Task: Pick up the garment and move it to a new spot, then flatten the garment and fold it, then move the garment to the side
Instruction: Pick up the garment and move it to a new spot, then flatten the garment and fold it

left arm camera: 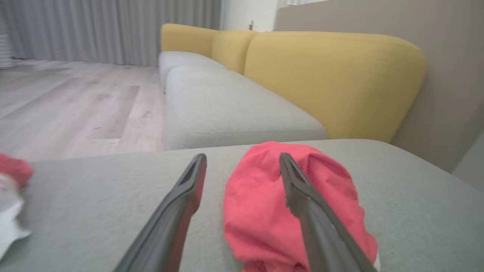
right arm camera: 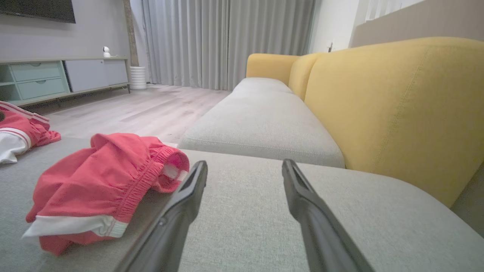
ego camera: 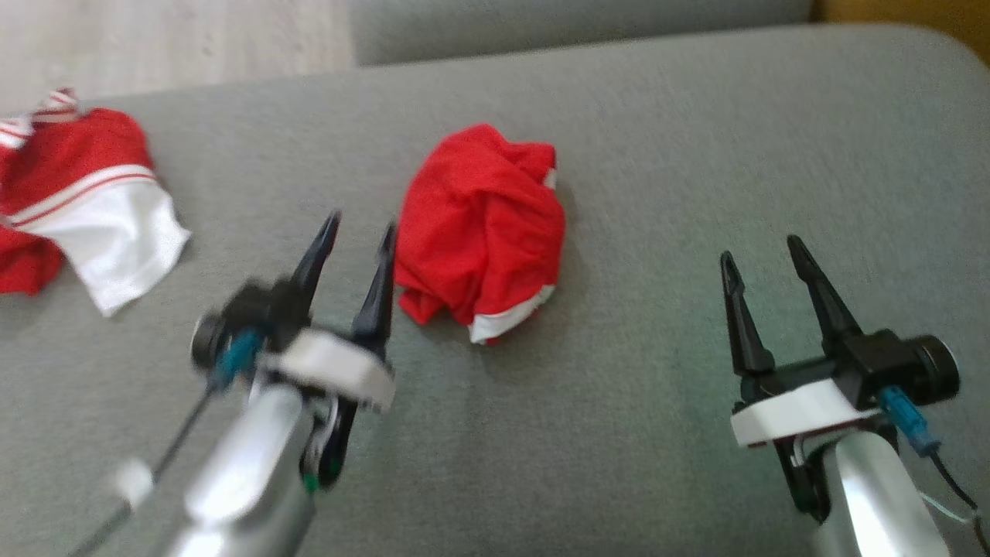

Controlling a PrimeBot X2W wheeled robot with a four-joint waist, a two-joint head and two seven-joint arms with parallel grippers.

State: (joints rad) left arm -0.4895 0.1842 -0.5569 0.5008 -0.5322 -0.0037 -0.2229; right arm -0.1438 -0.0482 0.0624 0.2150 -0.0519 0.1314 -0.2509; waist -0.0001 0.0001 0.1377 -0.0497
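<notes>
**Head view.** Shows the red shorts (ego camera: 479, 232) bunched in a heap near the middle of the grey seat cushion (ego camera: 735, 139), white hem trim at the near edge. Places the left gripper (ego camera: 362, 224), blurred, just beside the heap's left edge, 2 fingers spread and empty; gives no means of telling whether the inner finger touches cloth. Sets the right gripper (ego camera: 761, 251) well apart on the other side, over bare cushion, fingers likewise spread and empty. Keeps a second garment (ego camera: 85, 201), red and white, well apart at far left, probably to avoid mixing with the working piece.

**Left wrist view.** Looks along the left gripper (left arm camera: 242, 156), red shorts (left arm camera: 257, 211) lying between and beyond its parted fingers, 1 finger crossing in front of the cloth. Suggests a stance not yet fit for a fresh pinch on an edge.

**Right wrist view.** Looks along the right gripper (right arm camera: 245, 163), fingers wide over plain cushion, red shorts (right arm camera: 94, 181) off to that view's left with elastic waistband (right arm camera: 143, 181) turned toward the gripper. Reads, as a judgement, as flattening not yet begun: 2 empty grippers flanking a bunched heap, neither yet placed to take 1 side and draw the cloth flat.
</notes>
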